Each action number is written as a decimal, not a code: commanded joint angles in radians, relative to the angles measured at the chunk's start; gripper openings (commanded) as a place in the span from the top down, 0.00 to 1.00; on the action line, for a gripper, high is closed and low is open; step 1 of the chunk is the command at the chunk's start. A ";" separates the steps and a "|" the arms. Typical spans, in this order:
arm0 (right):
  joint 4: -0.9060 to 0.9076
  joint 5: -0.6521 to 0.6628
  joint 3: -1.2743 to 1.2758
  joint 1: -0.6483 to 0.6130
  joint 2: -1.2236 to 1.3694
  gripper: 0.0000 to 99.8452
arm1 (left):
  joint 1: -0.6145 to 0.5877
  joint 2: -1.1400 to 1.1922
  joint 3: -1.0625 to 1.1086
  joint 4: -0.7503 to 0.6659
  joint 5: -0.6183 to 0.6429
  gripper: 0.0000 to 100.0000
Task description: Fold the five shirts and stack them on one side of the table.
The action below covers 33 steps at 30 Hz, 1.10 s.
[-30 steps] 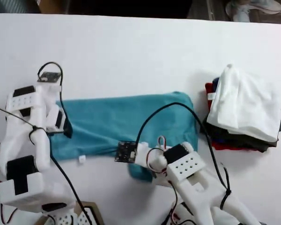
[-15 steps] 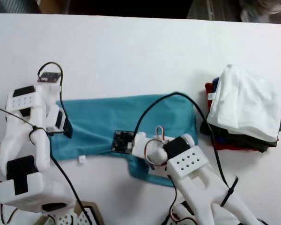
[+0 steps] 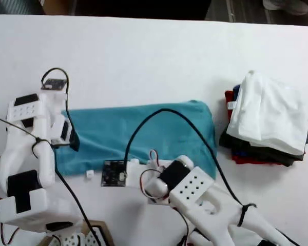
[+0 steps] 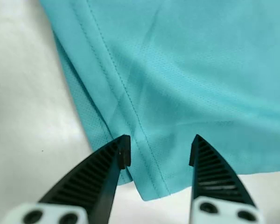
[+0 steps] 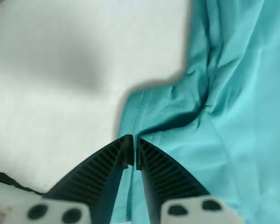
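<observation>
1. Spread wide, the left jaws straddle a hemmed corner of the teal shirt (image 4: 186,70).
2. Pressed together, the right jaws pinch the shirt's stitched edge just above the counter (image 5: 46,70).
3. That shirt lies lengthwise between both arms; the stack of folded shirts (image 3: 267,120), white on top, sits just beside its end on the right arm's side.

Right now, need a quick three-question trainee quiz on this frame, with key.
1. True or false: the left gripper is shut.
2. The stack is topped with: A red, B white, C teal.
3. Fill in: the right gripper is shut on the ___ of the teal shirt.
Key: 1 false; 2 B; 3 hem.
</observation>
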 commanded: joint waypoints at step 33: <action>-0.209 -0.006 0.201 0.186 -0.028 0.97 | -0.020 0.256 -0.314 0.034 -0.044 0.77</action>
